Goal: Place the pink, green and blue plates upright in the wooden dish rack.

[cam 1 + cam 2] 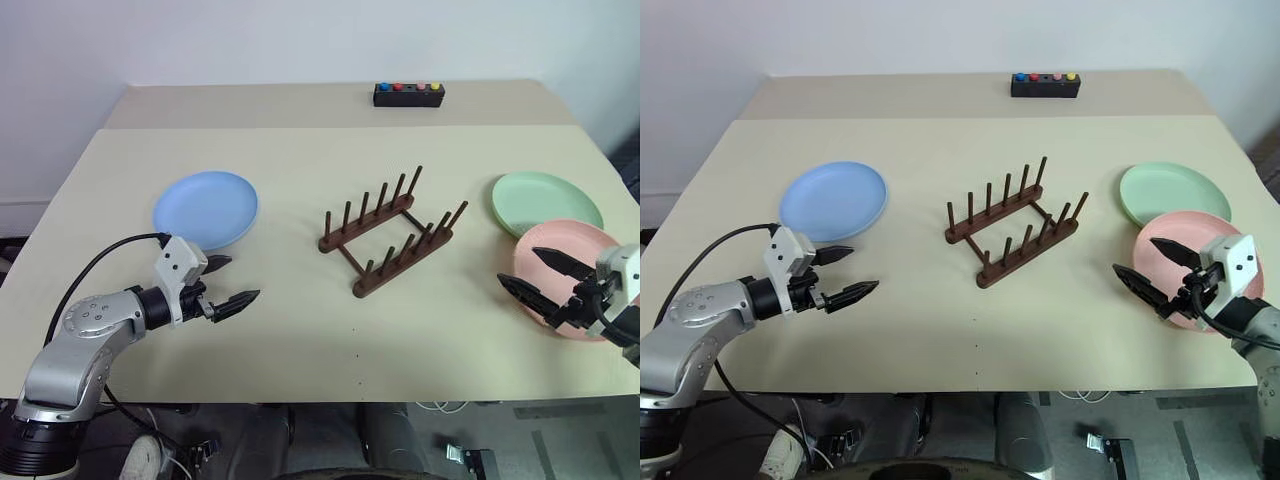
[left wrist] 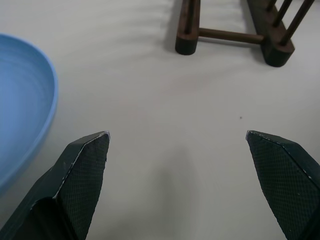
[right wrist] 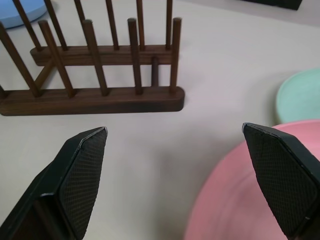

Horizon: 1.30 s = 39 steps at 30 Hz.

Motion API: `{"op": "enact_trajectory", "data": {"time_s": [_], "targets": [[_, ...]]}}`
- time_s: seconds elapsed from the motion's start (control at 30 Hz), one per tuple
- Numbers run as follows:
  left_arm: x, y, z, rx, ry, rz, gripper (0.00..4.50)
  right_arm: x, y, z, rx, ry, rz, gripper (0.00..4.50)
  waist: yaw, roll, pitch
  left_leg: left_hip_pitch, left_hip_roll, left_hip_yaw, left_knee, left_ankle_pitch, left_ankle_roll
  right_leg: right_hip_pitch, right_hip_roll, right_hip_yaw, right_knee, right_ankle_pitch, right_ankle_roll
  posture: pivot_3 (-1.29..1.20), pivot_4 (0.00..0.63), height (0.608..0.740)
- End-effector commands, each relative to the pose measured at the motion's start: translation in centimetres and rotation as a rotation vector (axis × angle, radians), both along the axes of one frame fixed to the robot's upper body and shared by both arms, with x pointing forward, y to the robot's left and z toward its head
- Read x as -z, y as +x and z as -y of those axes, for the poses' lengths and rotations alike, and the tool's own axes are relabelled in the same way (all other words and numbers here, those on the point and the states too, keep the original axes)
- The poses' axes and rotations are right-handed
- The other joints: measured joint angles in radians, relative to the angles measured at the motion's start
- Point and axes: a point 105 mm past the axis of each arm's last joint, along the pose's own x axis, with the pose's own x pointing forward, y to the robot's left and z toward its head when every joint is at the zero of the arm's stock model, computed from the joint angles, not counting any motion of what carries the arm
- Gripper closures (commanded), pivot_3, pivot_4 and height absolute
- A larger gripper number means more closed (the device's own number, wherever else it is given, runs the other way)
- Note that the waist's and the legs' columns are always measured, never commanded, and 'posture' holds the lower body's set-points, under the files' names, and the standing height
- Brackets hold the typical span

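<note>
The beige table [image 1: 300, 330] carried everything, with the wooden dish rack [image 1: 392, 230] at its middle serving as the clock's centre. Farthest left, the left gripper [image 1: 228, 282] hovered over bare tabletop at about eight o'clock from the rack, its two black fingers [image 2: 82, 172] spread wide apart and holding nothing. Just beyond it, at about nine o'clock from the rack, the blue plate [image 1: 206, 209] lay flat on the table, its near rim close to the gripper without touching it.

The rack stood empty, its two base bars running diagonally with rows of upright pegs, no plate between them. At twelve o'clock, well apart at the far edge, sat a small black box [image 1: 408, 94] with coloured buttons on top.

To the right, at roughly three o'clock, the green plate [image 1: 546, 203] lay flat, and the pink plate [image 1: 565, 275] lay just nearer, its far rim overlapping the green one's near rim. The right gripper [image 1: 540, 275] hung at the pink plate's left rim, fingers [image 3: 80, 177] wide apart, one over the table and one over the plate, gripping nothing.
</note>
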Motion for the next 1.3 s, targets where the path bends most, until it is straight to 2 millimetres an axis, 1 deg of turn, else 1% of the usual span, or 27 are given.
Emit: {"op": "enact_trajectory", "data": {"time_s": [0.03,0.23,0.5,0.6,0.67,0.77,0.83,0.87,0.93,1.03,1.13,1.23,1.3], "targets": [[-0.5,-0.1,0.5,0.016,0.012,0.038,0.00,-1.7,0.3,0.2,-0.002,-0.026,0.061,0.07,0.000,0.000,0.000,0.000,0.000,0.000,0.000,0.000,0.000,0.000,0.000,0.000,0.000,0.000,0.000,0.00,0.150,0.740],[-0.5,-0.5,0.9,0.032,-0.003,0.036,0.00,-2.0,0.7,-0.1,-0.017,-0.030,0.076,0.07,0.001,0.000,0.000,0.000,0.000,0.000,0.000,0.000,0.000,0.000,0.000,0.000,0.000,0.001,0.001,0.00,0.150,0.740],[-0.8,-0.6,0.8,0.050,0.005,0.037,0.00,-1.9,0.4,-0.2,-0.011,-0.031,0.073,0.07,0.002,0.000,0.000,0.000,0.000,0.000,0.000,0.000,0.000,0.000,0.000,0.000,0.000,0.000,0.000,0.00,0.150,0.740],[-0.8,-0.6,1.1,0.076,0.011,0.035,0.00,-1.8,-0.1,-0.7,-0.019,-0.029,0.065,0.07,0.002,0.000,0.000,0.000,0.000,0.000,0.000,0.000,0.000,0.000,0.000,0.000,0.000,0.000,0.000,0.00,0.150,0.740],[-0.6,-0.8,1.5,0.115,0.006,0.017,0.00,-1.6,-0.6,-1.5,-0.041,-0.013,0.045,0.07,0.003,0.000,0.000,0.000,0.000,0.000,0.000,0.000,0.000,0.000,0.000,0.000,0.000,0.000,0.000,0.00,0.150,0.740],[-0.1,-1.0,2.5,0.184,-0.008,-0.025,0.00,-1.0,-1.5,-2.4,-0.066,0.026,-0.010,0.07,0.004,0.000,0.000,0.000,0.000,0.000,0.000,0.000,0.000,0.000,0.000,0.000,0.000,0.000,0.000,0.00,0.150,0.740],[0.0,-1.0,3.8,0.245,-0.009,-0.032,0.00,-1.0,-2.7,-3.4,-0.112,0.026,-0.045,0.07,0.005,0.000,0.000,-0.001,0.000,0.000,0.000,0.000,0.000,0.000,0.000,0.000,-0.001,0.000,0.000,0.00,0.150,0.740],[0.1,-1.0,4.4,0.278,-0.007,-0.034,0.00,-1.1,-3.0,-3.8,-0.123,0.016,-0.049,0.07,0.006,0.000,0.000,-0.001,0.000,0.000,0.000,0.000,0.000,0.000,0.000,0.000,-0.001,0.000,0.000,0.00,0.150,0.740],[0.7,-1.0,5.8,0.347,0.022,-0.025,0.00,-1.4,-3.3,-4.0,-0.105,-0.004,-0.036,0.07,0.006,0.000,0.000,-0.001,0.000,0.000,0.000,0.000,0.000,0.000,0.000,0.000,-0.001,0.000,0.000,0.00,0.150,0.740],[2.2,-0.7,8.9,0.432,0.025,-0.047,0.00,-1.4,-4.2,-4.7,-0.109,-0.020,-0.035,0.07,0.006,0.000,0.000,-0.001,0.000,0.001,0.001,0.000,0.000,0.002,0.000,0.000,-0.002,0.000,0.000,0.00,0.150,0.740],[3.4,0.3,11.6,0.438,0.061,-0.025,0.00,-1.8,-4.4,-5.1,-0.092,-0.029,-0.011,0.07,0.006,0.000,0.000,-0.001,0.000,0.000,0.001,0.000,0.000,0.002,0.000,0.000,-0.004,0.001,0.002,0.00,0.150,0.740],[3.9,0.6,13.6,0.450,0.062,-0.004,0.00,-1.9,-4.5,-5.0,-0.072,-0.038,0.003,0.07,0.002,-0.001,0.000,-0.001,0.000,0.000,0.000,0.000,0.000,0.002,0.000,0.000,-0.004,0.001,0.003,0.00,0.150,0.740],[4.1,1.2,14.4,0.423,0.060,0.007,0.00,-2.0,-4.6,-5.2,-0.067,-0.041,0.009,0.07,0.003,-0.001,0.000,-0.001,0.000,0.000,0.000,0.000,0.001,0.001,0.000,0.000,-0.004,0.001,0.003,0.00,0.150,0.740]]}}
